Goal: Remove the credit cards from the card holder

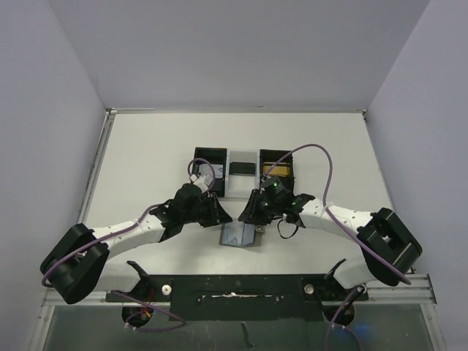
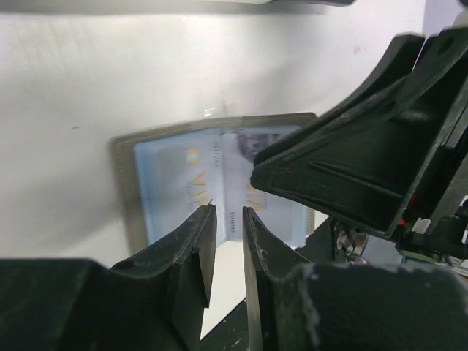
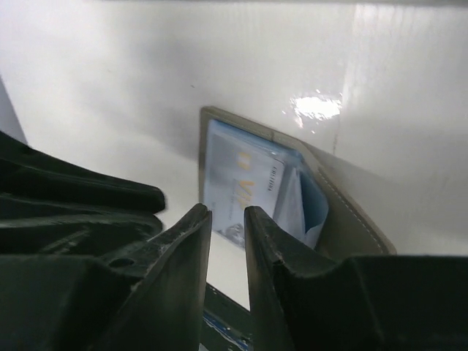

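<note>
The card holder (image 1: 235, 235) lies open on the white table between my two grippers. In the left wrist view its grey border (image 2: 124, 168) frames light-blue credit cards (image 2: 175, 183) with pale lettering. The right wrist view shows one card (image 3: 241, 183) sticking out of its pocket, and the holder's far panel (image 3: 351, 219) tilts up. My left gripper (image 1: 221, 216) (image 2: 228, 210) hovers at the holder's far edge, narrowly open and empty. My right gripper (image 1: 248, 216) (image 3: 227, 210) faces it from the other side, also narrowly open with nothing between its fingers, and its black body hides part of the holder in the left wrist view.
A black-and-white three-compartment tray (image 1: 241, 186) stands just behind the grippers; a dark item sits in its middle part and something yellowish (image 1: 278, 170) in its right part. Grey walls enclose the table on the left, right and back.
</note>
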Available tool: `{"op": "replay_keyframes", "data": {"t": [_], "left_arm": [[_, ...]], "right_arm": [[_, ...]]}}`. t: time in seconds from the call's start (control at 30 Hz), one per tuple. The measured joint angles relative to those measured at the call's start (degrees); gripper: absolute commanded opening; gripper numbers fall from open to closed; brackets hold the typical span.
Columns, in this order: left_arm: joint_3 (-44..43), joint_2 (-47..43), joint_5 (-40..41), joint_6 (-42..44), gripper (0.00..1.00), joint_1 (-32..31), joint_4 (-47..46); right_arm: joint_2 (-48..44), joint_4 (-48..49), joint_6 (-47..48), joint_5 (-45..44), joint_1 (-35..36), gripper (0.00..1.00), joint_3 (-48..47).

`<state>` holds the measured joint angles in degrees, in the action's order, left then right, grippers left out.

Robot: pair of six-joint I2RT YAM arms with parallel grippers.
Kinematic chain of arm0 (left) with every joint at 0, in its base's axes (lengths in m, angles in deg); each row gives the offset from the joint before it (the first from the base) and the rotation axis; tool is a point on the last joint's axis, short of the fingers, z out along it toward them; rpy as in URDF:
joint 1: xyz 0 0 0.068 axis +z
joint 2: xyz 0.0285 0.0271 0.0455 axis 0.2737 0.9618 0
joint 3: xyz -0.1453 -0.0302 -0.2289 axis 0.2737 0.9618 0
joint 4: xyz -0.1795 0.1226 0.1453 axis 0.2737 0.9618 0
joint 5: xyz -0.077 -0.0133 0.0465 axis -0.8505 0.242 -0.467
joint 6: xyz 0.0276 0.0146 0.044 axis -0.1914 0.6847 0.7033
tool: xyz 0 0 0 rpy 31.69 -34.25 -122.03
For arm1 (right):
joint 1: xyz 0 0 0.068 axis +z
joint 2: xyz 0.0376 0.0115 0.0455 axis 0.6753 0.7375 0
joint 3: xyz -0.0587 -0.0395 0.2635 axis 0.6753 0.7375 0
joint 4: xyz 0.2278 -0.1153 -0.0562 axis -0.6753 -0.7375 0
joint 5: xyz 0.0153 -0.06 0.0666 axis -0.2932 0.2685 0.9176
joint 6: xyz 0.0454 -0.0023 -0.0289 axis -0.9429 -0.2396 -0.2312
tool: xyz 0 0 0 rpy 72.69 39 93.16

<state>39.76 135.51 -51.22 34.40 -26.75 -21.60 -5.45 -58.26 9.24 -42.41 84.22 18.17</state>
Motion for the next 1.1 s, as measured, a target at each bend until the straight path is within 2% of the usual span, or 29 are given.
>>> {"op": "replay_keyframes", "data": {"t": [0.13, 0.27, 0.7, 0.83, 1.1], "left_arm": [[2.95, -2.14, -0.57, 0.37, 0.24, 2.73, 0.44], [3.54, -2.19, -2.51, 1.84, 0.25, 4.22, 1.22], [-1.20, 0.94, -7.48, 6.60, 0.34, 4.04, 2.51], [-2.27, 1.22, -7.74, 7.78, 0.34, 3.54, 3.02], [-4.17, 5.55, -8.15, 10.67, 0.34, 0.96, 6.21]], "right_arm": [[1.11, 0.68, -1.03, -0.07, 0.81, 0.31, 3.17], [1.11, 2.34, -1.73, 0.09, 0.83, 0.29, 6.56], [1.11, 20.28, -7.69, 2.38, -1.70, 0.25, 16.04], [1.14, 23.26, -7.72, 2.62, -2.38, 0.22, 16.87], [1.92, 32.72, -9.25, 4.35, -3.04, 0.25, 21.64]]}}
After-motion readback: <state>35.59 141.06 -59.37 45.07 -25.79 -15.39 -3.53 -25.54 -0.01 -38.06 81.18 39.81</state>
